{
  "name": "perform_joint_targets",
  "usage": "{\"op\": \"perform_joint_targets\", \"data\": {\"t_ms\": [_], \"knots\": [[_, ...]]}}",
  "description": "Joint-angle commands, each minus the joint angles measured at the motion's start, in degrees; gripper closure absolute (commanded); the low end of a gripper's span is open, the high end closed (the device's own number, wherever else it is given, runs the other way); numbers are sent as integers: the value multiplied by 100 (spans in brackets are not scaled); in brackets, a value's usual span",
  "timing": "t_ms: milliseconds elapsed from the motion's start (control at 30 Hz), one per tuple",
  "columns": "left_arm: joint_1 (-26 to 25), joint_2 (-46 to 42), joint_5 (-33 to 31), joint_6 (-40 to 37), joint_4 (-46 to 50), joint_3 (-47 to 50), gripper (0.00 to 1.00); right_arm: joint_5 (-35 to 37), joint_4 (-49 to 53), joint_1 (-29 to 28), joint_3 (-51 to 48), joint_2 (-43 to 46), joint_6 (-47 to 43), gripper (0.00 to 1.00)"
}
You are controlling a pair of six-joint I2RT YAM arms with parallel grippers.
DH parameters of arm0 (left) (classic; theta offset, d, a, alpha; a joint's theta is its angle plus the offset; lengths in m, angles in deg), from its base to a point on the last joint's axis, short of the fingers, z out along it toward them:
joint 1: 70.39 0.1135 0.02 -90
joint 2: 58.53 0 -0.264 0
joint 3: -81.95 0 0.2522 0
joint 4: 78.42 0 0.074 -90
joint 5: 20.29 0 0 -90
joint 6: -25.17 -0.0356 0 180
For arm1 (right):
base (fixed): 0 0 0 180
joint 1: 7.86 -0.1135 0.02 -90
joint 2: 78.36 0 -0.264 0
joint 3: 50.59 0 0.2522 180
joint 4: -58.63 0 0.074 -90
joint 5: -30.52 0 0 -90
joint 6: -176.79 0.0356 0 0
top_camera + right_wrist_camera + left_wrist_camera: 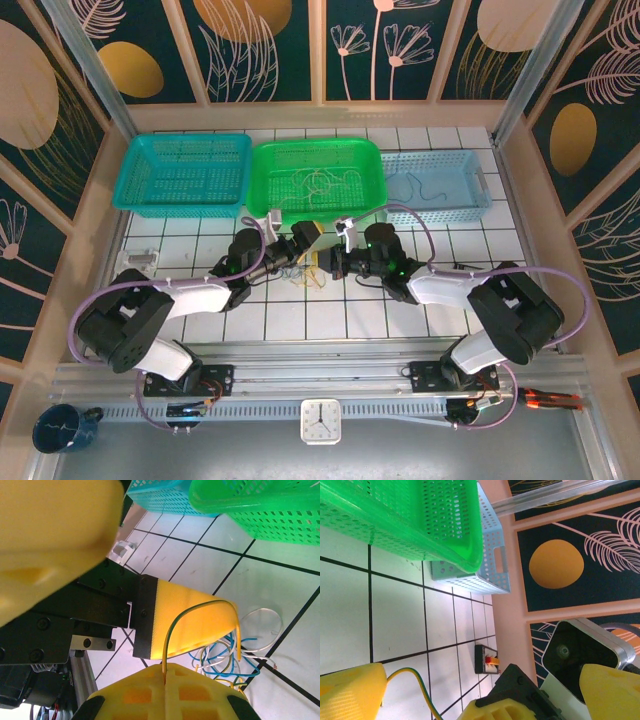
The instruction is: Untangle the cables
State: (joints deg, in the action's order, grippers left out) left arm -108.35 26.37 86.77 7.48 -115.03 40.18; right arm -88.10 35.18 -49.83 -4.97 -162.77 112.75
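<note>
From above, the tangle of thin cream, blue and yellowish wires (300,277) lies mid-frame on the white tiled tabletop (330,320); at the left wrist, my left gripper (480,695) gapes wide, gripping nothing, astride a yellow-green wire (409,669); at the right wrist, my right gripper (164,692) pinches that wire, which arcs rightward and down into the tangle at lower right.

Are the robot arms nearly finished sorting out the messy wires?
About partway, it seems. Done: a few loose wires lie in the green basket and one dark wire in the pale blue basket. In hand: the right gripper is shut on a yellow-green wire. Left: a blue, white and yellow tangle on the table.
</note>
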Motion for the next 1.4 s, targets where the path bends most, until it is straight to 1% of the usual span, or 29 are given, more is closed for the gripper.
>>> {"op": "perform_joint_targets", "data": {"t_ms": [0, 67, 200, 300, 600, 800, 1067, 1367], "knots": [[-30, 68, -174, 108, -393, -100, 4, -100, -256, -47, 58, -49, 59, 100], [-31, 70, -201, 114, -446, -74, 7, -76, -251, -47, 45, -50, 53, 100], [-27, 49, -168, 156, -500, -17, 8, 1, -232, -43, 23, -46, 34, 100], [-28, -54, -176, 193, -470, 88, 6, 59, -194, -33, 40, -35, -2, 100], [-35, -533, 95, 280, -212, 363, 3, 199, -175, 63, 122, -86, -14, 100], [-51, -706, 176, 472, -262, 463, 2, 189, -219, 60, 203, -162, -12, 100], [-216, -355, 229, 686, -635, 419, 1, 190, -291, 58, 293, -191, 22, 100], [-229, -38, 92, 762, -1008, 364, 1, -35, -494, 40, 199, -164, 129, 100]]}}
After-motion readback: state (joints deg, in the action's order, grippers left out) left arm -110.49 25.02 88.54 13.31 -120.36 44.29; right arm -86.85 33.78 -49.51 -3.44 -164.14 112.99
